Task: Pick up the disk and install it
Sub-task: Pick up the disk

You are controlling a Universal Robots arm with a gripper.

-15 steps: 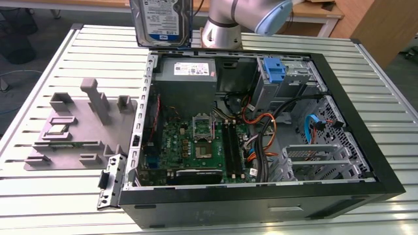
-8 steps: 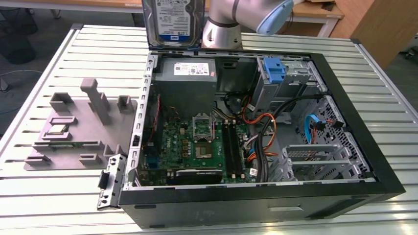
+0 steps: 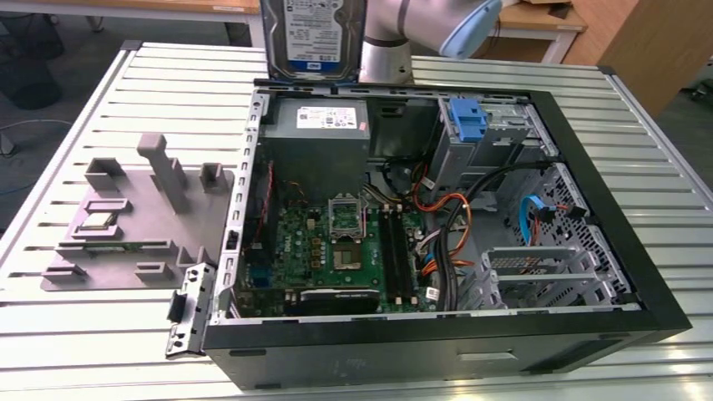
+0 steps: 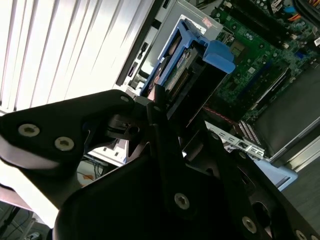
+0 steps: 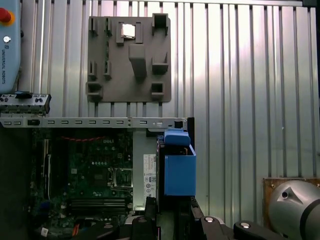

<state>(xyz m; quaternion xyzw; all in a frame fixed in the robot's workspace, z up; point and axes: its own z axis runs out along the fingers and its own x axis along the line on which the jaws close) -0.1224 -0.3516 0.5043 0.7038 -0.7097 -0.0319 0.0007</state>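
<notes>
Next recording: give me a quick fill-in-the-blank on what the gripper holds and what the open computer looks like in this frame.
1. The gripper is shut on the ____.
2. The plastic rails on the disk are ____ in colour.
3. The motherboard inside the open computer case is ____ in colour.
Missing words: disk; blue; green.

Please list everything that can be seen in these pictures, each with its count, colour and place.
disk: one, silver with blue rails, held upright in the air by the case's far edge
computer case: one, black, open, on the table
motherboard: one, green, inside the case
power supply: one, grey, inside the case
bracket: one, blue, in the case's drive bay
fixture plate: one, grey, on the table at the exterior view's left
table: one, silver, slatted
arm: one, grey, beside the disk
end effector: one, black, gripping the disk
</notes>
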